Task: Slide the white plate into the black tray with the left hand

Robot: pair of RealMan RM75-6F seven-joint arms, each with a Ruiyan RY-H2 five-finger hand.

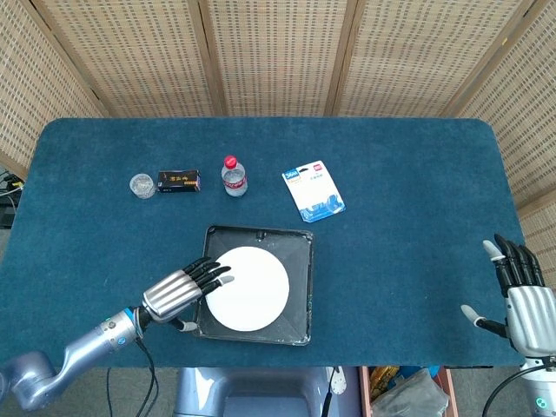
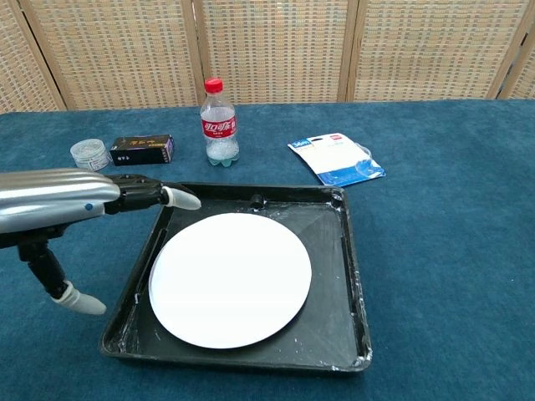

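The white plate (image 1: 249, 288) (image 2: 230, 277) lies flat inside the black tray (image 1: 301, 287) (image 2: 351, 267), toward its left side. My left hand (image 1: 174, 293) (image 2: 75, 209) hovers just off the tray's left rim, fingers spread and holding nothing; its fingertips (image 2: 182, 199) reach over the rim without touching the plate. At the table's right front edge my right hand (image 1: 521, 291) stands with fingers apart and empty; the chest view does not show it.
Behind the tray stand a water bottle with a red cap (image 1: 233, 175) (image 2: 219, 122), a black box (image 1: 179, 181) (image 2: 142, 149), a small clear jar (image 1: 142, 185) (image 2: 89, 154) and a white-blue packet (image 1: 314, 190) (image 2: 338, 159). Wicker screens close off the back.
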